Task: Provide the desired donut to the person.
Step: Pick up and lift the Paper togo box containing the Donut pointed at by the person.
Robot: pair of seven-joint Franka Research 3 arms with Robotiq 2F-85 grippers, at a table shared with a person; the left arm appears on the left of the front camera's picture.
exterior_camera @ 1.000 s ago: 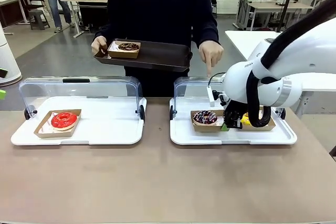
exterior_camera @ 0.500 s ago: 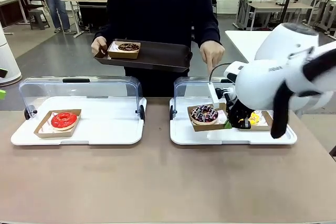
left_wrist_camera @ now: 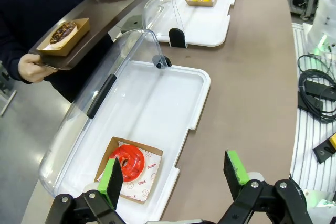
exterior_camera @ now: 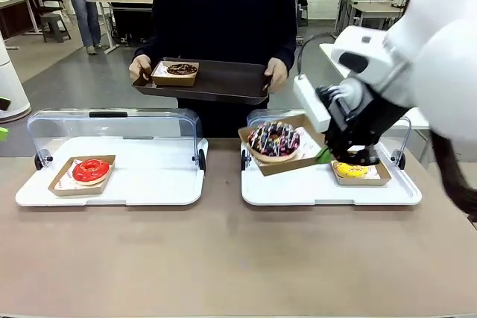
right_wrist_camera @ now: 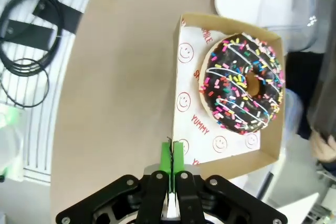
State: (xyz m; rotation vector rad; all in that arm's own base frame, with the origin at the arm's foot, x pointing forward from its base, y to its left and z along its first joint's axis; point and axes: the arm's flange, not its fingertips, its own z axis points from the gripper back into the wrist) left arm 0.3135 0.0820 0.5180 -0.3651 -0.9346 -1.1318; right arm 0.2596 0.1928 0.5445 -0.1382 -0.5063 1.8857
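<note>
The right gripper [exterior_camera: 323, 156], on an arm reaching in from the upper right of the front view with its wrist bent down, has its green pads pinched on the edge of a cardboard tray [exterior_camera: 289, 164]. This tray carries the sprinkled chocolate donut [exterior_camera: 273, 139] (right of centre, raised above the white tray [exterior_camera: 328, 193]) and tilts toward the camera. The left gripper [left_wrist_camera: 174, 172] hangs spread wide, holding nothing. The person [exterior_camera: 223, 13] holds a dark serving tray [exterior_camera: 223, 80].

grey floor [exterior_camera: 82, 83] | work tables [exterior_camera: 373, 7] far behind | stool [exterior_camera: 56, 26] far left
</note>
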